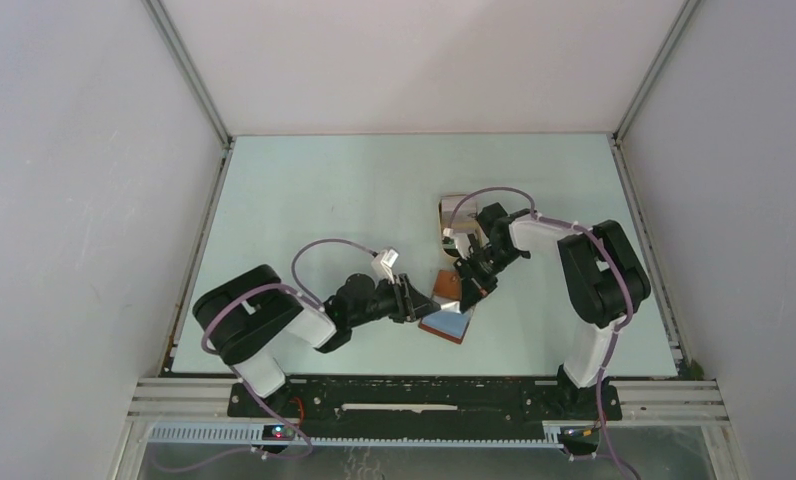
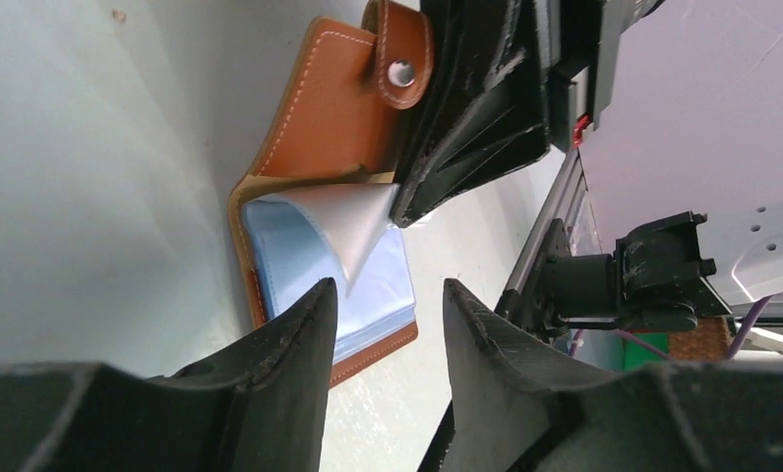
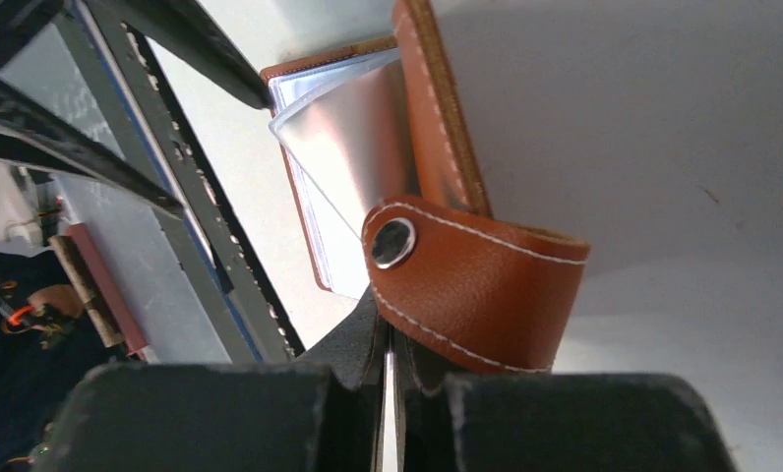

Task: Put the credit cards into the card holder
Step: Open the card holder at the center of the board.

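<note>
Found the left gripper (image 2: 388, 287) nearest, fingers about half parted and clasping nothing, tips hanging over the near edge of the card holder (image 2: 327, 118); could not tell whether either tip touched it. In the top view, placed that holder on the pale green table (image 1: 324, 200) at roughly 5 o'clock from the table's middle, between the two grippers, with the left one at its 9 o'clock and the right gripper (image 3: 386, 339) at its 1 o'clock.

Saw it lying open: reddish-brown grained leather, white stitching round the edges, a tan lining along the fold. Noted a short closing strap (image 3: 476, 285) curling off the far cover, carrying a round silver snap stud (image 2: 400, 71). Saw on the near half a stack of pale blue plastic sleeves (image 2: 299, 261). Saw one clear sleeve (image 2: 353, 221), silvery with glare, lifted off that stack and bent toward 1 o'clock.

Found the right gripper's fingers pressed nearly together on the free corner of that sleeve, with only a thin pale sliver showing between them.

Farther off, at the holder's 12 o'clock and partly behind the right arm, made out a tan tray (image 1: 450, 205); could not make out its contents.
</note>
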You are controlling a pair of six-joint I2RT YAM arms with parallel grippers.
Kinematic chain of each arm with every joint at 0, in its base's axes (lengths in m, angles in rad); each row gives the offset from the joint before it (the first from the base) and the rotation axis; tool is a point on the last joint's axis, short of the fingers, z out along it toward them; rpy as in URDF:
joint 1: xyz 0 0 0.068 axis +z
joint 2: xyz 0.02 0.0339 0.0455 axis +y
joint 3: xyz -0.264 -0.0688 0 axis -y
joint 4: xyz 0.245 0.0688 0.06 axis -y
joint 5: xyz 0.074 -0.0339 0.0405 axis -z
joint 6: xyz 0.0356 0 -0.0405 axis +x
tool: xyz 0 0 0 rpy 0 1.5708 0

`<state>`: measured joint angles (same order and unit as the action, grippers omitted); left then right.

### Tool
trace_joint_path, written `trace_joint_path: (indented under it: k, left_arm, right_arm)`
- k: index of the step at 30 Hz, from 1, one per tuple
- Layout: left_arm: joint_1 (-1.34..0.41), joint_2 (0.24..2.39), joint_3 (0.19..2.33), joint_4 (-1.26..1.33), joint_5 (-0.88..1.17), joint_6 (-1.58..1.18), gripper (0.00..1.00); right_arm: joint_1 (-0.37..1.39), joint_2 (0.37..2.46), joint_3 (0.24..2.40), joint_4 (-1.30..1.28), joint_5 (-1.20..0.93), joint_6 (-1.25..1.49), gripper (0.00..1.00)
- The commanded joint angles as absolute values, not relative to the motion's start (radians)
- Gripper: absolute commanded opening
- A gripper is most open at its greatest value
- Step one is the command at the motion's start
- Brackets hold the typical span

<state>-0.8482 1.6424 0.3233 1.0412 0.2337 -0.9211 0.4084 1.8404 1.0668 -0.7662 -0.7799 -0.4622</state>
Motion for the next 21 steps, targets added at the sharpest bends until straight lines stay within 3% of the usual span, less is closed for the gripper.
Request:
trace_joint_path:
  k: [1, 7, 15, 21]
  left_arm:
    - [-0.839, 1.697, 0.364, 1.139, 0.257, -0.978, 0.49]
    - [-0.838, 1.781, 0.43, 1.17, 0.295, -1.017, 0.49]
    - [-0.828, 1.859, 0.486, 1.179, 0.291, -1.046, 0.47]
    - [-0.818, 1.871, 0.508, 1.161, 0.287, -1.054, 0.46]
  right_arm:
    - [0.394, 1.864, 1.107, -0.825, -0.884, -0.457, 0.08]
    - [0.387, 1.875, 1.114, -0.838, -0.904, -0.462, 0.11]
    - [0.371, 1.836, 1.134, -0.914, -0.977, -0.543, 0.4]
    - [0.347, 1.747, 1.134, -0.927, -0.952, -0.584, 0.52]
